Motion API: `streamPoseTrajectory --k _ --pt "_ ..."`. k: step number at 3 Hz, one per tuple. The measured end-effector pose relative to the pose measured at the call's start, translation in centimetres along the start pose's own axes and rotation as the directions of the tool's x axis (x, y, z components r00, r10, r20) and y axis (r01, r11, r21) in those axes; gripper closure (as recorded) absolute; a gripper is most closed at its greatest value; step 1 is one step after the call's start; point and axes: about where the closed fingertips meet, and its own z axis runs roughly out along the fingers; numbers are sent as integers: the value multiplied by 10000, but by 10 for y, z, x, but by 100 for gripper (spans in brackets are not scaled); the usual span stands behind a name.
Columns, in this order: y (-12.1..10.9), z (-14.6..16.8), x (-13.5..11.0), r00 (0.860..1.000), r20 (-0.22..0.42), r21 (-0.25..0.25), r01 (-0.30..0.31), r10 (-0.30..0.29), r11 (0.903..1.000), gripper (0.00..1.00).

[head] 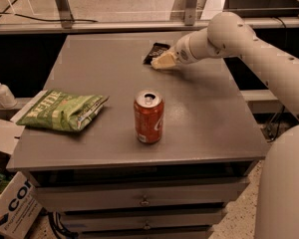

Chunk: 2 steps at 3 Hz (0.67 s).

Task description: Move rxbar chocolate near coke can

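One pincer point(162, 61) at rxbar chocolate point(155, 50) | state: cannot tell | coke can point(149, 117) well apart

A grey-topped cabinet table point(214, 118) with drawers in its front fills the middle of the frame. Three things lie on its top. The coke can point(149, 116) stands upright just below centre. A green chip bag point(65, 110) lies flat at centre left, reaching the table's left edge and well apart from the can. The rxbar chocolate point(154, 52) lies flat in the upper middle, near the far edge. The gripper point(162, 62) sits at the bar's right end, seemingly touching it.
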Motion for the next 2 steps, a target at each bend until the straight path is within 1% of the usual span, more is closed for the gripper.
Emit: streamPoseTrajectory --k 1,2 --pt "0 0 0 10000 1 0 1 -1 10000 100" --pt "0 0 0 10000 2 1 1 -1 10000 100"
